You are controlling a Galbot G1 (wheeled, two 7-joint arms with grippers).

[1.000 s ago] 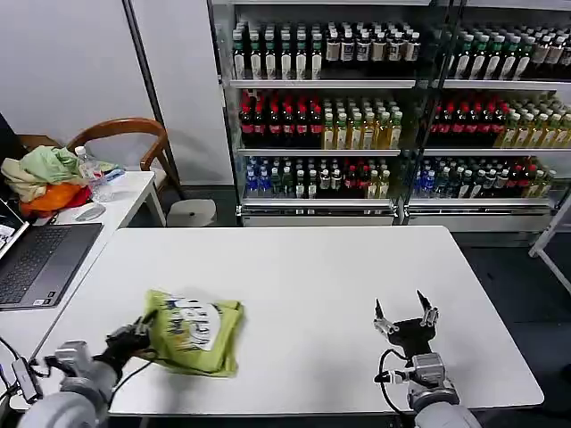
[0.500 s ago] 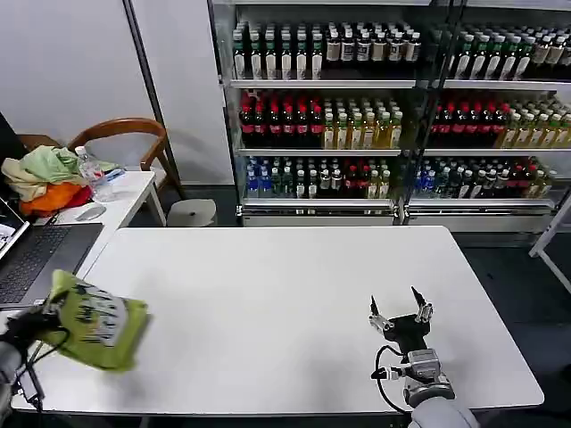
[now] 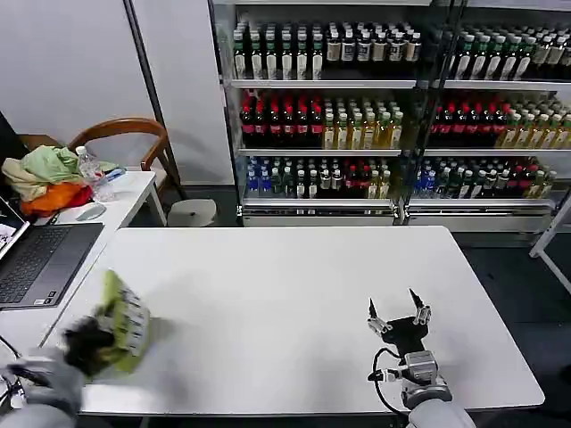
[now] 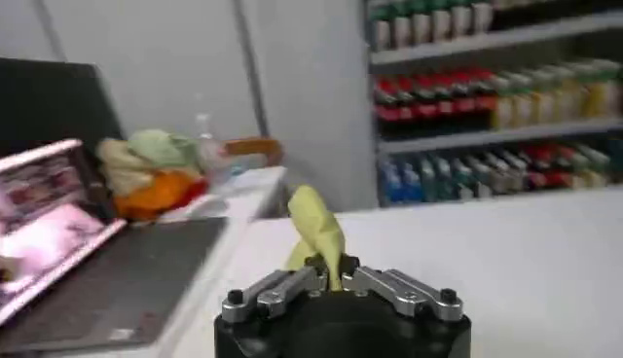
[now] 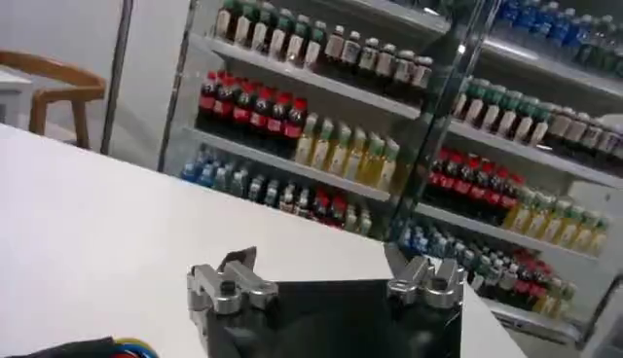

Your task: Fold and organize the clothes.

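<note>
**Left gripper clamped on folded T-shirt at table's left edge**

Left gripper (image 3: 89, 343) closed on T-shirt (image 3: 125, 323), fingers pinched tight around a ridge of lime fabric in the left wrist view (image 4: 316, 238). Shirt already a compact folded bundle, white print outward, raised on edge at the near left corner of table (image 3: 294, 303), beside laptop (image 3: 40, 260). Folding apparently done; placing probably still to do, with the bundle not yet flat. Right gripper (image 3: 396, 319) parked low over the table's near right, fingers spread wide, holding nothing, well apart from the shirt.
</note>
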